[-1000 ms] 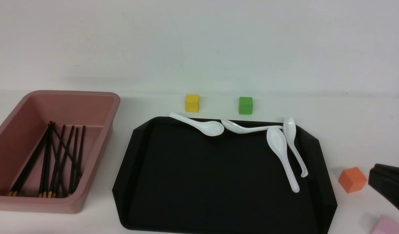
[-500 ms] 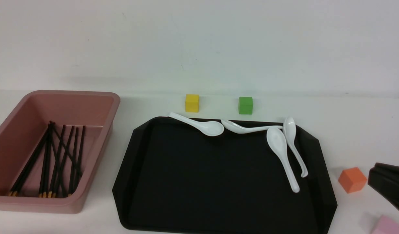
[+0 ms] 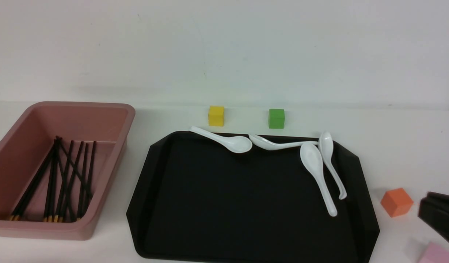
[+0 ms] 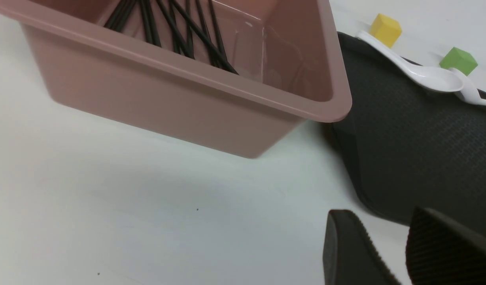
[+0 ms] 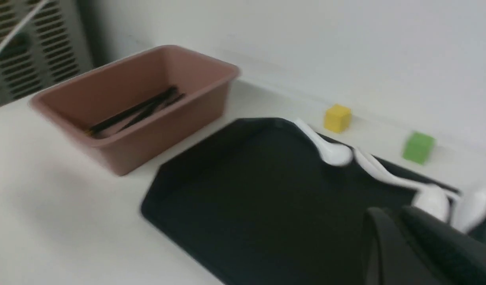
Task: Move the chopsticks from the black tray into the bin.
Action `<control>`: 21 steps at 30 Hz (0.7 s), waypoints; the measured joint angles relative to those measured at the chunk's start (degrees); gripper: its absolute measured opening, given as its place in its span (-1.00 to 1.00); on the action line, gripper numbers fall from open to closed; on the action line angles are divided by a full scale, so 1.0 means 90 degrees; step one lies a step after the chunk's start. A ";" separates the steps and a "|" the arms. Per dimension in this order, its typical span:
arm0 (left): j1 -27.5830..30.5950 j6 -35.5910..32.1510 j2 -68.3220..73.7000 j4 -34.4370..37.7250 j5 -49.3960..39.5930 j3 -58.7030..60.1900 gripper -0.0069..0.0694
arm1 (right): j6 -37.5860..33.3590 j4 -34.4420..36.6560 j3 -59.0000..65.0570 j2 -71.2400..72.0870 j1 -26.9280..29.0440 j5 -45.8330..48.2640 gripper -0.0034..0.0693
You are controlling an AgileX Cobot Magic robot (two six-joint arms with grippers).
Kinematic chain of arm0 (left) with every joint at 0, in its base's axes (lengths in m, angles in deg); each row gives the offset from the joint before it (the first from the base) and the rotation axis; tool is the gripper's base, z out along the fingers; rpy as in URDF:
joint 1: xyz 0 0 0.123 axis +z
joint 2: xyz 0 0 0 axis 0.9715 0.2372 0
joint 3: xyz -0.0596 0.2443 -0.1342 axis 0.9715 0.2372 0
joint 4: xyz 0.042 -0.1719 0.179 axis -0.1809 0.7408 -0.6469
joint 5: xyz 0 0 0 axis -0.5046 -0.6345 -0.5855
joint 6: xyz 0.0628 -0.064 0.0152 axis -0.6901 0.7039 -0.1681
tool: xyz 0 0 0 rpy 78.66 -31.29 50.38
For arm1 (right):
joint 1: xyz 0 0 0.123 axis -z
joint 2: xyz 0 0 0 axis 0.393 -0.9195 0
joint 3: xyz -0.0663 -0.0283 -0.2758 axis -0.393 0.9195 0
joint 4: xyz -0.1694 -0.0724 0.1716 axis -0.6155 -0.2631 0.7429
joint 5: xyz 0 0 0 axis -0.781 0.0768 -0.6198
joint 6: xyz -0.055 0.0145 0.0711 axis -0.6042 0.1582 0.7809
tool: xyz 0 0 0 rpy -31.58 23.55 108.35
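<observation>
Several black chopsticks (image 3: 63, 179) with yellow-gold ends lie in the dusty-pink bin (image 3: 82, 105) at the left. The black tray (image 3: 246, 204) fills the middle, and no chopsticks show on it. My right gripper (image 3: 423, 210) is raised at the right edge, beside the tray, shut and empty. In the right wrist view its fingers (image 5: 391, 213) sit close together over the tray (image 5: 266, 198). My left gripper (image 4: 381, 215) shows only in the left wrist view. It is open and empty, over the table near the tray's corner (image 4: 416, 150) and the bin (image 4: 179, 95).
Several white spoons (image 3: 315, 164) lie along the tray's far edge and right side. A yellow cube (image 3: 216, 115) and a green cube (image 3: 276, 118) stand behind the tray. An orange cube (image 3: 396, 202) and a pink cube (image 3: 434, 253) sit by my right gripper.
My right gripper has barely moved. Nothing else has moved.
</observation>
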 joint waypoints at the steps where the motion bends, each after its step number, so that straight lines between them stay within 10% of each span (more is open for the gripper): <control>1: 0.0000 0.0000 0.0000 0.0000 0.0000 0.0000 -0.19 | -0.0018 0.0105 0.0105 0.0114 0.0254 0.0000 -0.69; 21: 0.0000 0.0000 0.0000 0.0000 0.0000 0.0000 -0.19 | -0.0059 -0.0035 0.2655 0.2828 0.4087 0.0094 -0.62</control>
